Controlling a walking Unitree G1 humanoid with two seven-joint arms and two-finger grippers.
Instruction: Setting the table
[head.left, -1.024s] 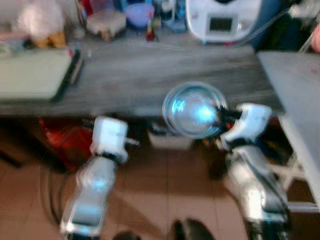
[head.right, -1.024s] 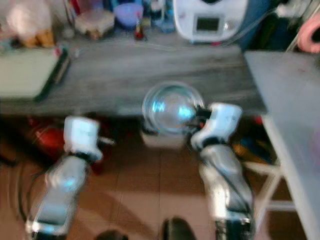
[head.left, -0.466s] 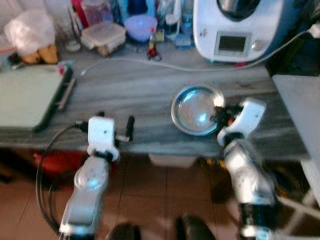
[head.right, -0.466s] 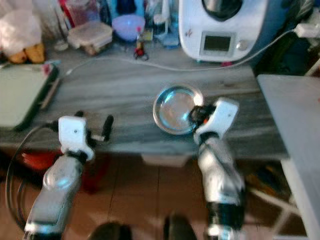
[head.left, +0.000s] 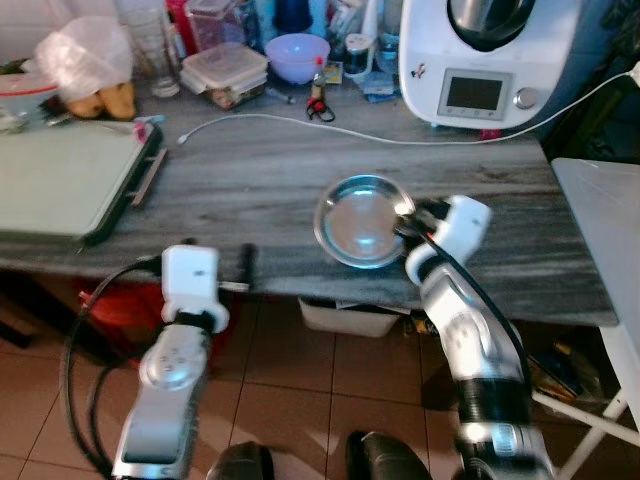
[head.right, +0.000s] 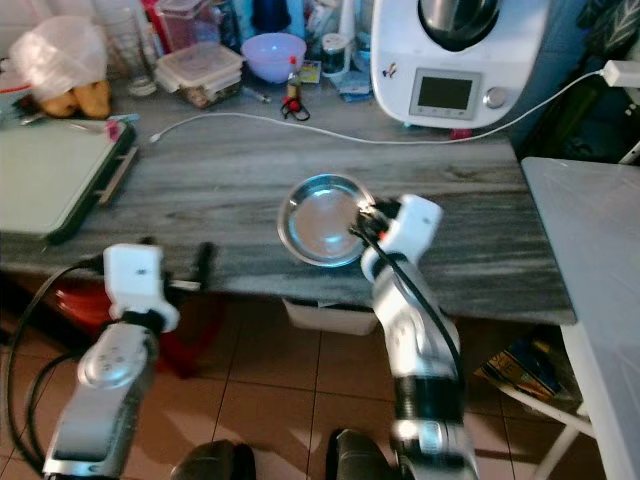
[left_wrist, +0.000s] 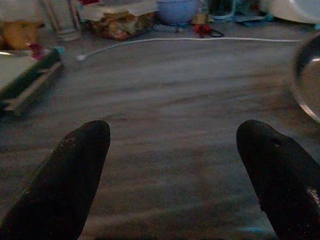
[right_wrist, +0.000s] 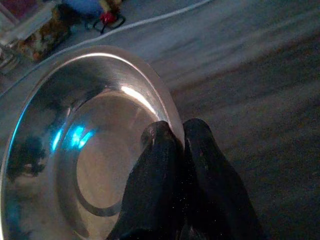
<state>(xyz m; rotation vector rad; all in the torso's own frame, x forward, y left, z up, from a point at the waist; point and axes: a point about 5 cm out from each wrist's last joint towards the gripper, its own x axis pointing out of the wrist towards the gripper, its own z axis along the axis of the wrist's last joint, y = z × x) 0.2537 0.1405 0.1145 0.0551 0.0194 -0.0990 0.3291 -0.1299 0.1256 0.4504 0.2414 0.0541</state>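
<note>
- fingers of the right gripper (right_wrist: 172, 137) pinch the right rim of the steel plate (head.left: 360, 220), one inside, one outside.
- left gripper (left_wrist: 172, 170) hangs by the counter's front edge, its fingers (left_wrist: 80, 170) spread wide and holding nothing.
- plate sits low over the grey counter (head.left: 250, 180), near its front edge, in front of the white kitchen machine (head.left: 480, 60); whether it rests flat is unclear.
- to do this well: lower it level, let the base settle, then release the rim straight back so it doesn't slide off.
</note>
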